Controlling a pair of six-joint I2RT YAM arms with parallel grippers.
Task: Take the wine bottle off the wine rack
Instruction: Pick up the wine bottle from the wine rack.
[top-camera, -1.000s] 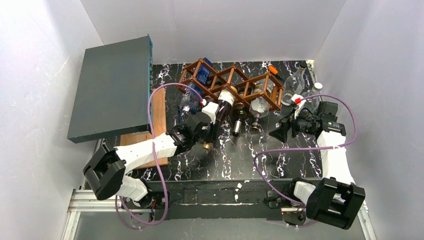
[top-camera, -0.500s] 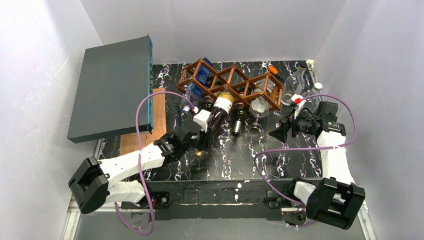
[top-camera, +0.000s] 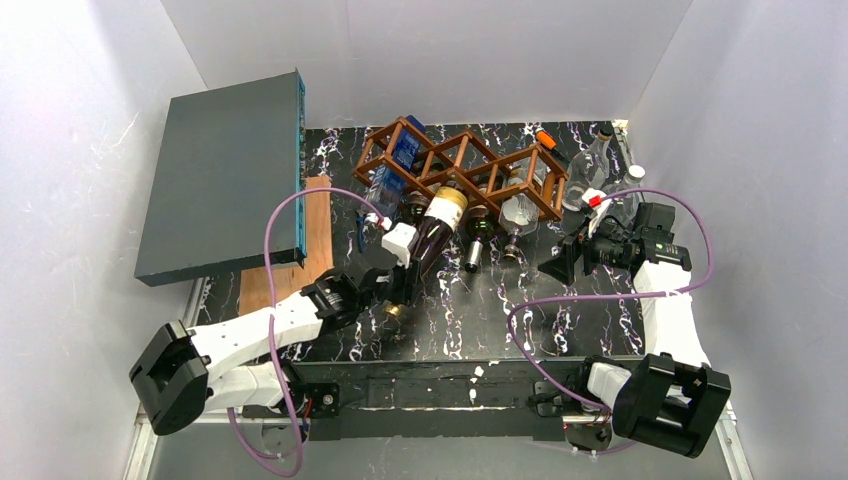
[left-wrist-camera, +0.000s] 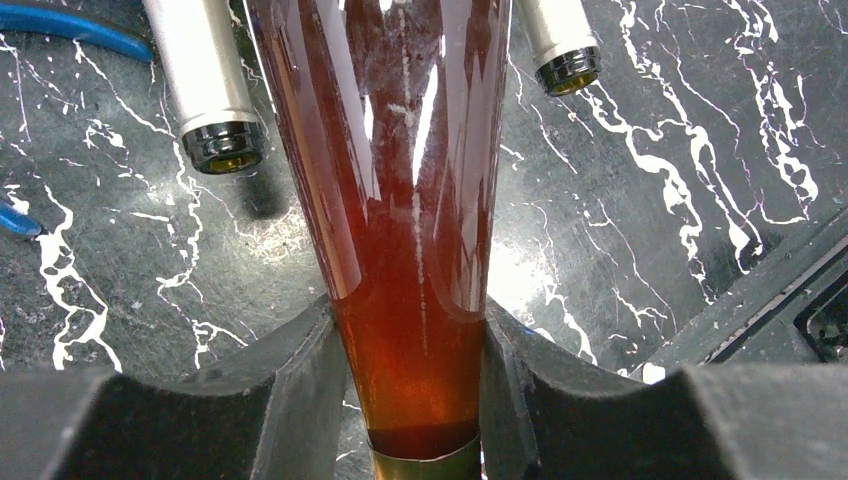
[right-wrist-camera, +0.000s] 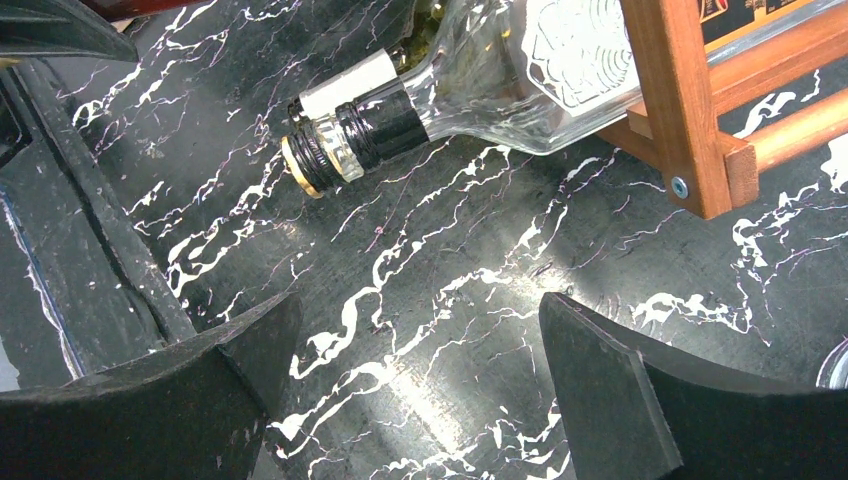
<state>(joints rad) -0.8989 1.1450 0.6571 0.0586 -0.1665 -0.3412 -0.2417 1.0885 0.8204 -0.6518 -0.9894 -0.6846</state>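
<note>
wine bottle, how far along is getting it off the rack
Done: the left hand is shut on the wine bottle at its neck. In hand: the bottle lies slanted toward the arms, its base seemingly at the front of the wine rack. Left: draw it clear and set it down. The right hand is open and empty.

gripper (left-wrist-camera: 415, 400) clamping amber wine bottle (left-wrist-camera: 390, 180) neck

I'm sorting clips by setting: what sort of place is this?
Likely a lab booth: plain white walls enclose a black marbled table holding a wine rack, with two robot arms bolted at its edge.
</note>
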